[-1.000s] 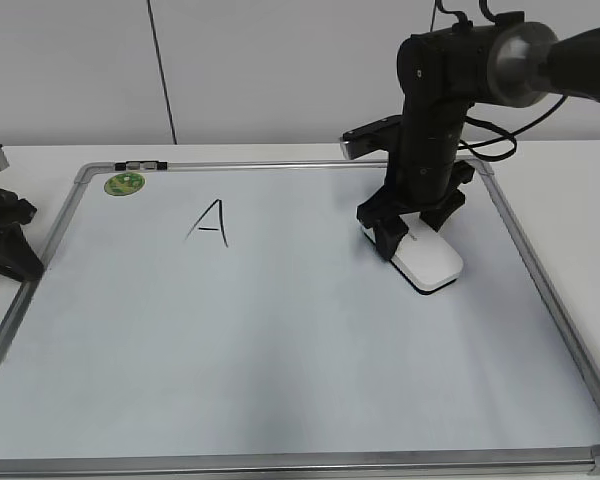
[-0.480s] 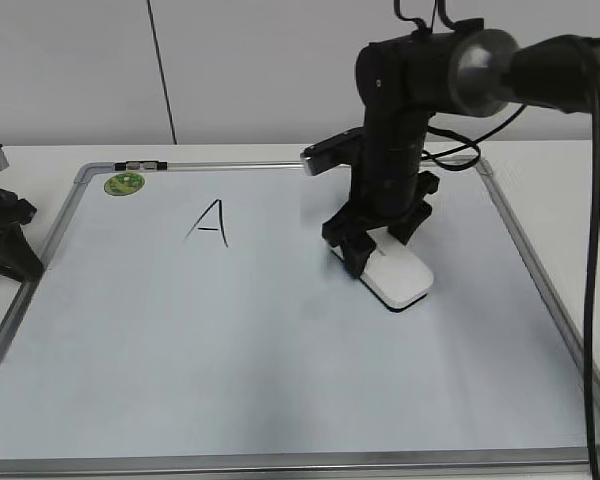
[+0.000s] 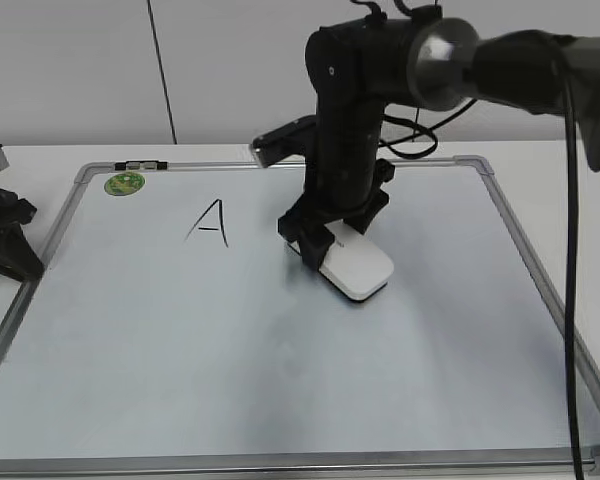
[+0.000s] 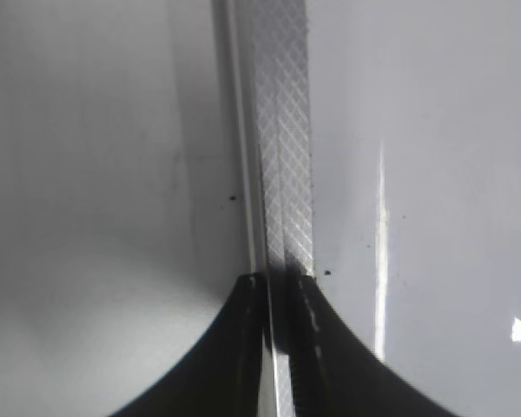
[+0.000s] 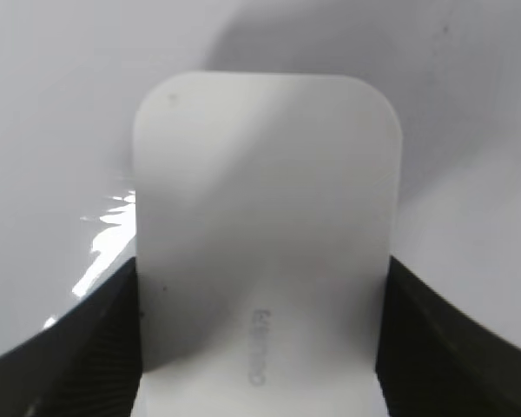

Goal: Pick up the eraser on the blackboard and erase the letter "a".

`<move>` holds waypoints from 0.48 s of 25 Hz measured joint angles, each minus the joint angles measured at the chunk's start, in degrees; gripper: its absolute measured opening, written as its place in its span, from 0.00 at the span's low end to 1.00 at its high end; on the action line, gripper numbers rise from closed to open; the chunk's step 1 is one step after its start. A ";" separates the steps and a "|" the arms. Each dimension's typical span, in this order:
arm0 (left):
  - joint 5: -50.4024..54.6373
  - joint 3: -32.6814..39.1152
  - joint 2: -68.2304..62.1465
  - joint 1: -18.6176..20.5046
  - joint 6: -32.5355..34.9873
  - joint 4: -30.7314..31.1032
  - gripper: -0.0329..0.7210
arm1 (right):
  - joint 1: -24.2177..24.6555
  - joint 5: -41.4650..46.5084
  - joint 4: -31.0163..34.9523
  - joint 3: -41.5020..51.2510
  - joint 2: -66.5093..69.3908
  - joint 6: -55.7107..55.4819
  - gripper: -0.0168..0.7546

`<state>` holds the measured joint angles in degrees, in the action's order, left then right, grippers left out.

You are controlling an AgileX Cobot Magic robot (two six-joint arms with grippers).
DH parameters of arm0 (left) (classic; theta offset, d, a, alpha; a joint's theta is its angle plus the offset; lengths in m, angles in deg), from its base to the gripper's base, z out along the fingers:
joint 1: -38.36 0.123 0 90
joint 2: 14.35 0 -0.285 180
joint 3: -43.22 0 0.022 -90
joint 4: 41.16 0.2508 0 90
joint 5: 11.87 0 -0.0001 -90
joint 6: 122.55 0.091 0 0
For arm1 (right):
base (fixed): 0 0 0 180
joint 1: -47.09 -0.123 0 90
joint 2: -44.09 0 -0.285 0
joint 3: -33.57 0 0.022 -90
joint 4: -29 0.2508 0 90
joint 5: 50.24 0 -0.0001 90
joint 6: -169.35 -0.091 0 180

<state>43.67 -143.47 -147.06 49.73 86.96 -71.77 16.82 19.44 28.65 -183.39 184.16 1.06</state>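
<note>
The board [image 3: 280, 380] is a pale whiteboard in a silver frame lying flat on the table. My right gripper [image 3: 325, 250] is shut on the white eraser [image 3: 358, 270] and presses it on the board's middle, right of a tall capital "A" [image 3: 210, 222]. In the right wrist view the eraser [image 5: 265, 217] fills the space between the jaws [image 5: 262, 347], with grey print on its top. No small lowercase "a" shows in any view. My left gripper [image 3: 10, 240] rests off the board's left edge; its jaws [image 4: 278, 287] are together over the frame strip [image 4: 282, 130].
A round green magnet [image 3: 125, 184] sits in the board's far left corner, with a small black and silver piece [image 3: 140, 164] on the frame beside it. The right arm's cables hang over the far right of the board. A white wall stands behind the table.
My right gripper has slid the eraser leftward across the board, from the right part to the middle, nearer the capital "A". The left arm has not moved.
</note>
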 joint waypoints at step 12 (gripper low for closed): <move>0.00 0.00 0.00 0.00 0.00 0.00 0.10 | 3.80 0.75 -2.97 -1.08 -9.42 -0.68 0.70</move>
<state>43.67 -143.47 -147.06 49.73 86.96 -71.77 20.62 20.19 25.68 -184.46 174.75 0.38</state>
